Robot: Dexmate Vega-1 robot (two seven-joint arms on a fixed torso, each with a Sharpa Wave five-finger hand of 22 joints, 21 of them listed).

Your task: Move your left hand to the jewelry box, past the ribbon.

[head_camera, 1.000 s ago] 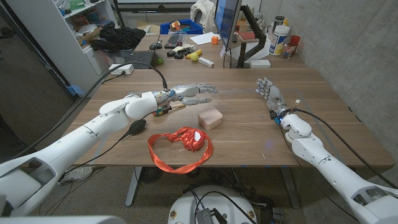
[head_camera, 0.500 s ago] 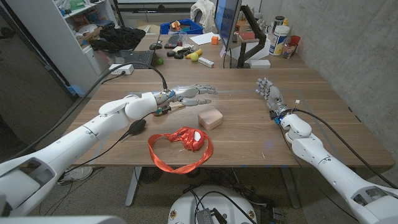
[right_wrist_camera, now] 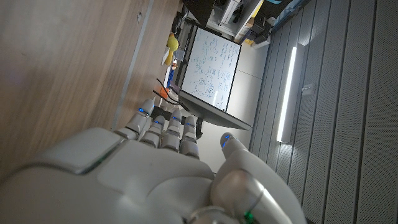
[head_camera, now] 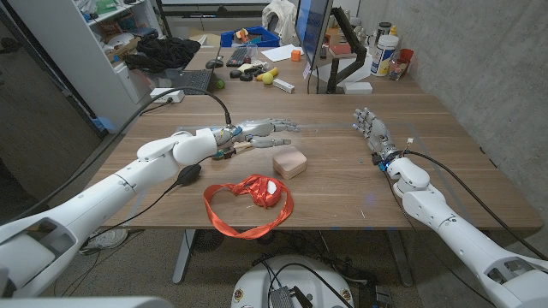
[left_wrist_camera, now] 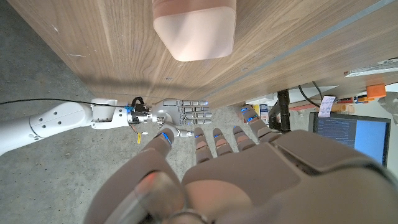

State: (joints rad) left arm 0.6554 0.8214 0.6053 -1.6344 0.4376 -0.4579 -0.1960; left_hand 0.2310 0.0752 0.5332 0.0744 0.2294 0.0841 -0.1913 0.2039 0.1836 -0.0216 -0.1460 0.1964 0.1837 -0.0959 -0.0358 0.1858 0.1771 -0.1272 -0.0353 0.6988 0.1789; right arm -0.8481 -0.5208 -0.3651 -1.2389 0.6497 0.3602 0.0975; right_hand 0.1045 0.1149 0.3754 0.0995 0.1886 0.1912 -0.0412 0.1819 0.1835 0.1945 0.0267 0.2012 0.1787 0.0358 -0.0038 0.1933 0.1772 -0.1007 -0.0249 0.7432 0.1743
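Note:
A small pink jewelry box (head_camera: pixel 289 162) sits near the middle of the wooden table (head_camera: pixel 342 184). A red ribbon (head_camera: pixel 248 204) lies looped in front of it, toward the near edge. My left hand (head_camera: pixel 261 131) hovers just behind and left of the box, fingers stretched out and apart, holding nothing. In the left wrist view the box (left_wrist_camera: pixel 194 28) shows beyond my left hand (left_wrist_camera: pixel 230 168), with no contact. My right hand (head_camera: pixel 372 128) stands on the right side of the table, fingers spread, and appears across the table in the left wrist view (left_wrist_camera: pixel 183 114).
A monitor (head_camera: pixel 312 34) on its stand, bottles (head_camera: pixel 385 53), a laptop (head_camera: pixel 184 79) and clutter crowd the far table. A black cable (head_camera: pixel 201 92) runs across the back left. A concrete wall borders the right side.
My left hand has hardly moved; the box, ribbon and right hand have not moved.

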